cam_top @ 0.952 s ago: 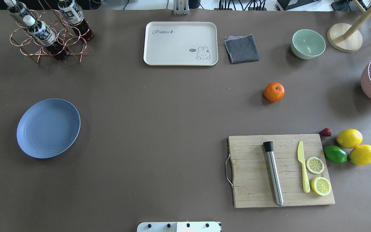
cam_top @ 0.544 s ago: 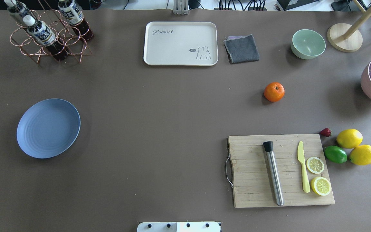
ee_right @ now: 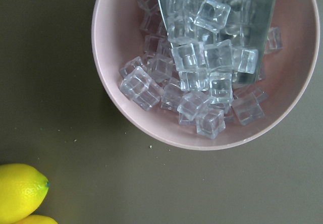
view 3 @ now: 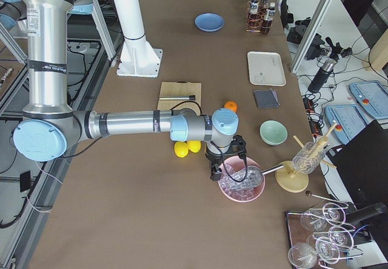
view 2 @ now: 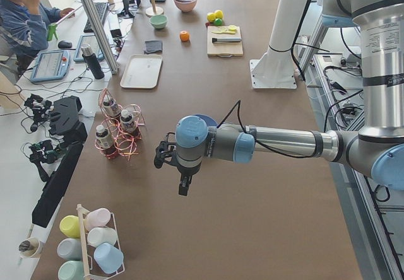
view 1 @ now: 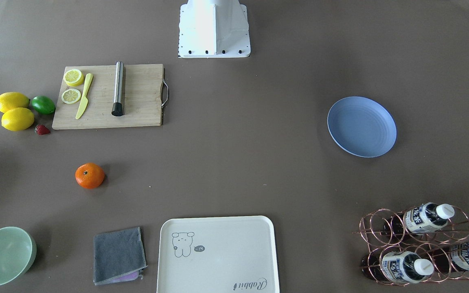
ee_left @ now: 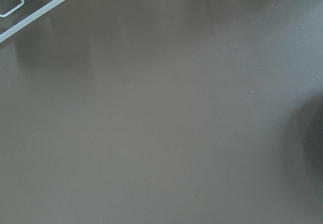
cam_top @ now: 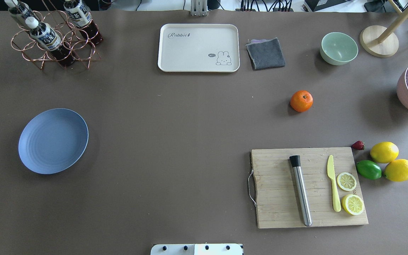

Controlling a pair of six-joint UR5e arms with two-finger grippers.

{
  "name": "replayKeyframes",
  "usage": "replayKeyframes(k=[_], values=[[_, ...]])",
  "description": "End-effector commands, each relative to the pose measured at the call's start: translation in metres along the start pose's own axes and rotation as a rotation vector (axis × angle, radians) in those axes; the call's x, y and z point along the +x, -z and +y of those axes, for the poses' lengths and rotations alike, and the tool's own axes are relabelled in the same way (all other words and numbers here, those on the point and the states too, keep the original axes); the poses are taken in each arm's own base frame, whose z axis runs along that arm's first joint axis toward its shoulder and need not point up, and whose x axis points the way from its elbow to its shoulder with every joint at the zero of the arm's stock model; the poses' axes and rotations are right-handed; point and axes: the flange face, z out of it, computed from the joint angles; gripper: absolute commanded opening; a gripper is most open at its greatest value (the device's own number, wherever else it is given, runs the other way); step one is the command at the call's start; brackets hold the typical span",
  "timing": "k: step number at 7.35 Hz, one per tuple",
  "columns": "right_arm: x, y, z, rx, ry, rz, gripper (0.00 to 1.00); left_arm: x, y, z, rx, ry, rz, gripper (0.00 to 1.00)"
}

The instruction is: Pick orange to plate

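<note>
The orange (cam_top: 301, 101) lies alone on the brown table, on the right side between the green bowl and the cutting board; it also shows in the front view (view 1: 90, 176). Far to the left, the blue plate (cam_top: 53, 141) holds nothing. Neither gripper appears in the overhead or front views. My left gripper (view 2: 182, 185) hangs over bare table past the plate, at the left end. My right gripper (view 3: 213, 171) hovers beside the pink ice bowl (ee_right: 202, 67), beyond the lemons. Whether either is open or shut I cannot tell.
A cutting board (cam_top: 308, 187) carries a muddler, a yellow knife and lemon slices. Two lemons (cam_top: 384, 152), a lime (cam_top: 368, 169) and a strawberry lie to its right. At the back stand a cream tray (cam_top: 198, 47), grey cloth (cam_top: 265, 53), green bowl (cam_top: 338, 48) and bottle rack (cam_top: 53, 35).
</note>
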Motion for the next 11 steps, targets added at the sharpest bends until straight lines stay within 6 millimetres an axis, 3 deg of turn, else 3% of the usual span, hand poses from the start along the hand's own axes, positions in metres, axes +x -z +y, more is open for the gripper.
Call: replayKeyframes(k=[1,2,5,7,8,9,11], values=[[0.002,-0.002,0.003,-0.004,-0.004,-0.002,1.0,0.003,0.005,-0.016,0.035,-0.035,-0.008,0.98],[0.003,-0.003,0.004,-0.006,-0.004,-0.004,1.0,0.015,0.017,-0.035,0.097,-0.106,-0.007,0.98],[-0.028,0.04,-0.024,0.083,0.074,0.032,1.0,0.01,0.012,-0.032,0.185,-0.199,-0.009,0.98],[-0.053,0.068,-0.043,0.147,0.065,0.034,1.0,0.024,0.008,-0.04,0.195,-0.233,-0.001,0.99],[-0.071,0.077,-0.045,0.167,0.055,0.02,1.0,0.051,-0.02,-0.046,0.14,-0.24,0.032,0.98],[-0.096,0.076,-0.047,0.167,0.024,0.0,1.0,0.081,-0.041,-0.044,0.12,-0.098,0.076,0.98],[-0.165,0.059,-0.068,0.151,-0.057,0.016,1.0,0.117,-0.11,-0.023,0.114,-0.024,0.179,0.98]])
